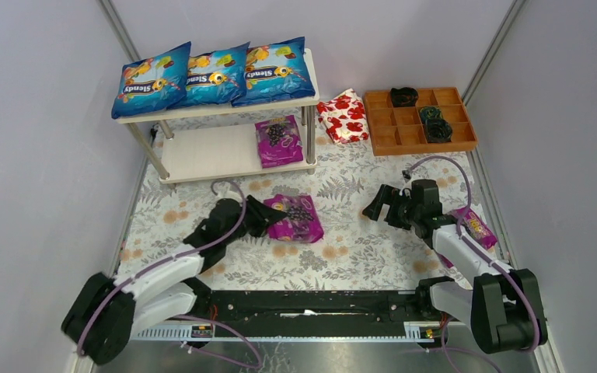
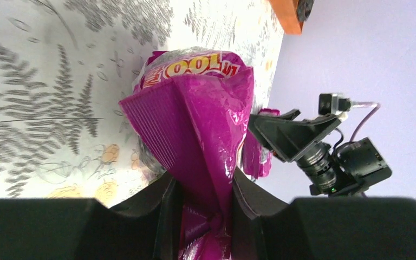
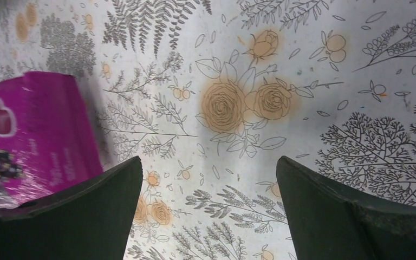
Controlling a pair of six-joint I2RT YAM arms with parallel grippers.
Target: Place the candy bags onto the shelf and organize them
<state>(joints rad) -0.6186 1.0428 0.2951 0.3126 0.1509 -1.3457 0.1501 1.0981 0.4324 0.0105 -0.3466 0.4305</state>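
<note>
Gripping the purple bag (image 2: 195, 124) by its crimped end seam, our left end effector (image 2: 203, 187) has both fingers closed on the film. The bag stretches away from the fingers and is held up off the surface (image 1: 357, 256) just in front of the shelf (image 1: 202, 155), towards its right end.

We judge the step in hand to be lifting this bag. The hold is on a thin seam only, so the bag will probably hang and swing. We should carry it to the shelf, and move slowly. The shelf's upper board is filled by three blue bags (image 1: 216, 75), so the lower board is the place to aim for. One purple packet (image 1: 278, 140) lies at the right end of that lower board, with bare board to its left. We should come in low, under the upper board, and set the bag flat beside that packet without nudging it.

Our right end effector (image 3: 208, 162) is wide open with nothing between its fingers, hovering over the surface well to the right of the shelf. A third purple packet (image 1: 474, 227) lies farther right again, beside that arm.
</note>
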